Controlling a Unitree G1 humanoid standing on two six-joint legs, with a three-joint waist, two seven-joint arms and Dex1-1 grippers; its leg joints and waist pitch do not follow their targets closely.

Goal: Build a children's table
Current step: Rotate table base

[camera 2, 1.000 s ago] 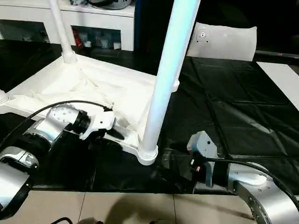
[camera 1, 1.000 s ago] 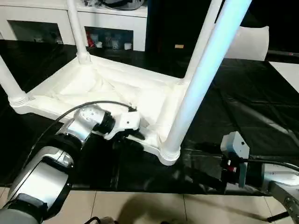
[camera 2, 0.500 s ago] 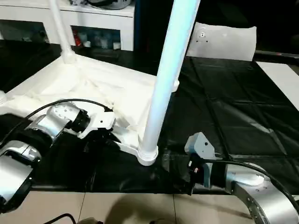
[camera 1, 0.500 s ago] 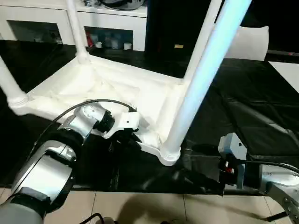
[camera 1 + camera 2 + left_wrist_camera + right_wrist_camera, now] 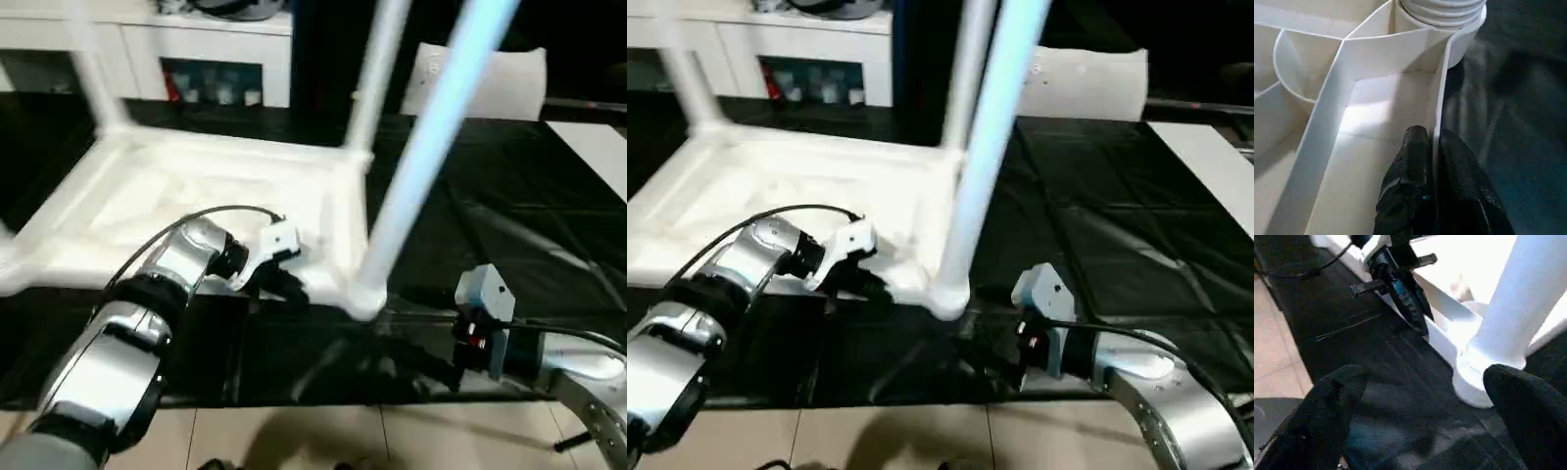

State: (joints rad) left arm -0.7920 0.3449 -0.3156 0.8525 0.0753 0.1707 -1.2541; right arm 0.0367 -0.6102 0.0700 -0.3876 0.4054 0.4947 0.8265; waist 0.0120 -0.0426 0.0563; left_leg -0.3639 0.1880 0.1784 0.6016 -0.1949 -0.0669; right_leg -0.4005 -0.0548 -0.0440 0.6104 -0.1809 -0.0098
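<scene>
The white children's table [image 5: 186,201] lies upside down on a black cover, with its legs standing up. The nearest leg [image 5: 431,147] rises from the near right corner socket [image 5: 1484,377]. My left gripper [image 5: 1432,137] is shut on the table's raised rim [image 5: 1442,93] just beside that corner, one finger inside the rim and one outside. It also shows as the left gripper [image 5: 1413,313] in the right wrist view. My right gripper [image 5: 1422,374] stands open low over the cover, a short way in front of the corner socket, with nothing between its fingers [image 5: 1332,401].
A white cabinet [image 5: 147,39] runs along the back and a white chair [image 5: 490,83] stands at the back right. The bench's front edge and the tiled floor [image 5: 294,441] lie just below my arms. A white sheet [image 5: 600,147] lies at the far right.
My left gripper's fingers have closed onto the rim. The table has turned and blurred, so it moved. The right gripper has stayed open near the corner.
</scene>
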